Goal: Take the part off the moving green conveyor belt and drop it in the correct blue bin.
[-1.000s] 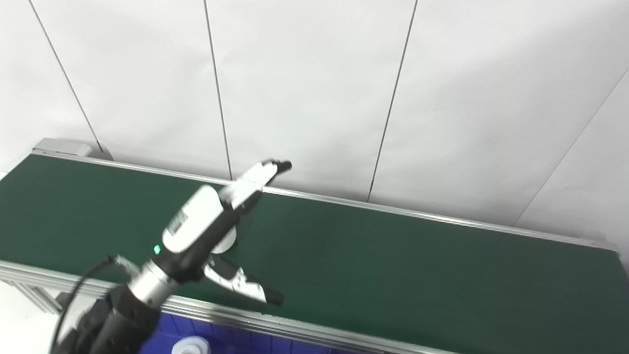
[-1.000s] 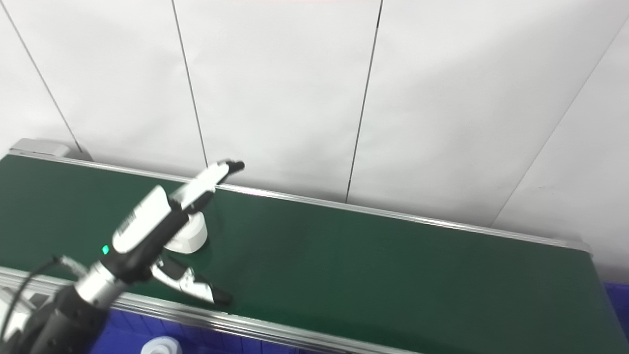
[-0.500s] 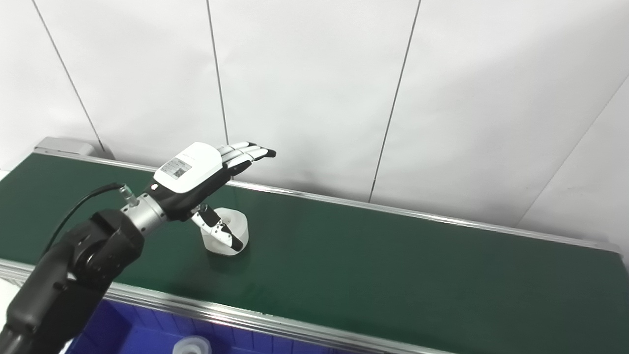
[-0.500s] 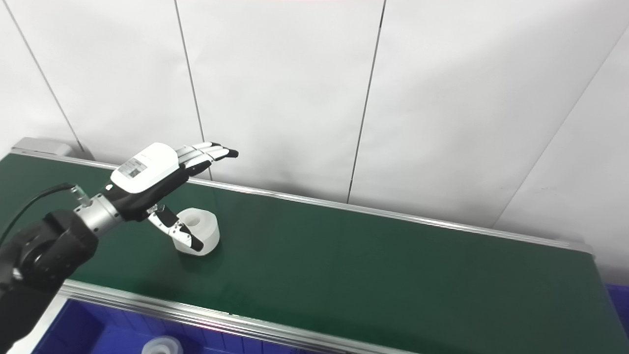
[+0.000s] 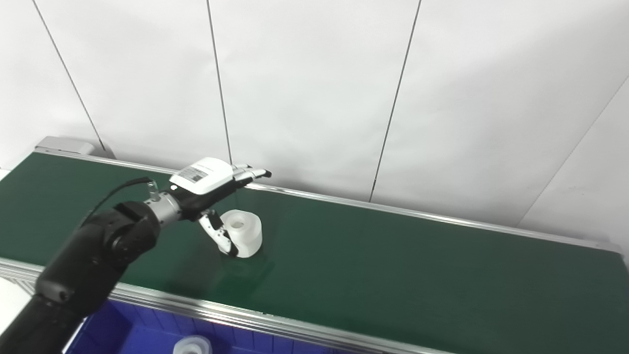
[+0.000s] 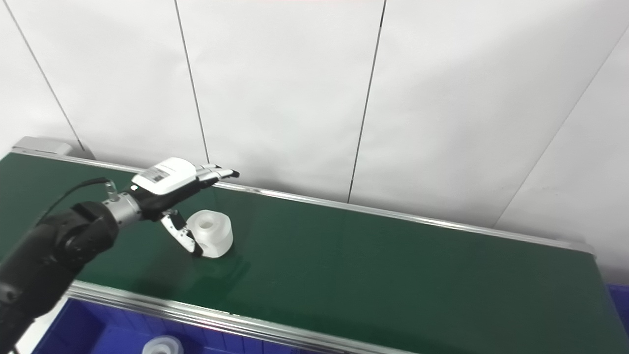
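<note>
A plain white panelled wall (image 5: 314,88) fills the space behind, split by thin dark seams (image 5: 393,108) that run slightly slanted from top to bottom. The light is even and soft, leaving faint grey shading on the right-hand panels. A small grey metal housing (image 5: 64,146) sits at the wall's foot, far left.

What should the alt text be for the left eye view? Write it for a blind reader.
The robot's left hand hovers open over a white cylindrical part on the green conveyor belt, thumb beside it. A blue bin below holds a similar white part.
</note>
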Robot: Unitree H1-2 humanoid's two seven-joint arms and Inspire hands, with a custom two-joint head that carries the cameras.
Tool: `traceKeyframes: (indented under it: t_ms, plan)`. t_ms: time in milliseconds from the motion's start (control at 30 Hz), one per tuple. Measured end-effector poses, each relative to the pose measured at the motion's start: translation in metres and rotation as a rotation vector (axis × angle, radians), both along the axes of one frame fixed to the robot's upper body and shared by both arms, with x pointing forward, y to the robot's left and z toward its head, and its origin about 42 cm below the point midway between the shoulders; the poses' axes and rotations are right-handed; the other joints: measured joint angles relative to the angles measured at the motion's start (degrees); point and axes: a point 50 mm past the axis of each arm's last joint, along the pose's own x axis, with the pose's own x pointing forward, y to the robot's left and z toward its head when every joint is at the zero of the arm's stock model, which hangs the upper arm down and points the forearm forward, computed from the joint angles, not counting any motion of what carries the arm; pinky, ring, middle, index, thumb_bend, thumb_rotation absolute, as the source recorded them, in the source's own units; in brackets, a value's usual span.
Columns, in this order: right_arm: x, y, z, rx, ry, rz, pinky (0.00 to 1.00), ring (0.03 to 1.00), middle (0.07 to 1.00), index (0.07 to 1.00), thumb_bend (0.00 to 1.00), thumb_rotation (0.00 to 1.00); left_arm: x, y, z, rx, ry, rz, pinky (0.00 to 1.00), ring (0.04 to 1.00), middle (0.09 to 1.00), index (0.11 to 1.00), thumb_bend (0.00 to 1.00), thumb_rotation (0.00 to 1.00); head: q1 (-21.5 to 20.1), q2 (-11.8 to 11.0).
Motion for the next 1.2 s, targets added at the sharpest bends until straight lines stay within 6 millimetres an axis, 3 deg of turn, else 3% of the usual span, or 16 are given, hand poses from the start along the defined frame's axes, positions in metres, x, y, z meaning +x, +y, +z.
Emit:
traceKeyframes:
  t_ms: [500, 633, 800, 1033, 1200]
  plan:
    - [-0.002, 0.008, 0.005, 0.008, -0.012, 0.003, 0.91, 0.953, 0.988, 1.0, 1.0, 0.96, 0.015, -0.043, -0.03, 0.016, 0.123, -0.016, 0.87, 0.971, 0.953, 0.971, 1.0, 0.35, -1.3, 1.2]
    - [-0.003, 0.01, 0.005, 0.012, -0.013, 0.005, 0.91, 0.951, 0.985, 1.0, 1.0, 0.96, 0.015, -0.052, -0.04, 0.113, 0.13, -0.038, 0.88, 0.973, 0.949, 0.956, 1.0, 0.33, -1.5, 1.5]
    - [-0.003, 0.012, 0.008, 0.021, -0.018, 0.009, 0.92, 0.951, 0.985, 1.0, 1.0, 0.95, 0.026, -0.054, -0.031, 0.177, 0.1, -0.037, 0.89, 0.966, 0.941, 0.937, 1.0, 0.28, -1.6, 1.9]
    - [-0.006, 0.014, 0.011, 0.032, -0.018, 0.014, 0.91, 0.945, 0.985, 1.0, 1.0, 0.96, 0.037, -0.048, -0.013, 0.234, 0.051, -0.05, 0.89, 0.951, 0.926, 0.917, 1.0, 0.31, -1.7, 2.4]
    - [-0.006, 0.014, 0.012, 0.036, -0.02, 0.021, 0.91, 0.949, 0.988, 1.0, 1.0, 0.96, 0.04, -0.045, -0.009, 0.296, 0.011, -0.067, 0.86, 0.927, 0.9, 0.883, 1.0, 0.21, -1.7, 2.5]
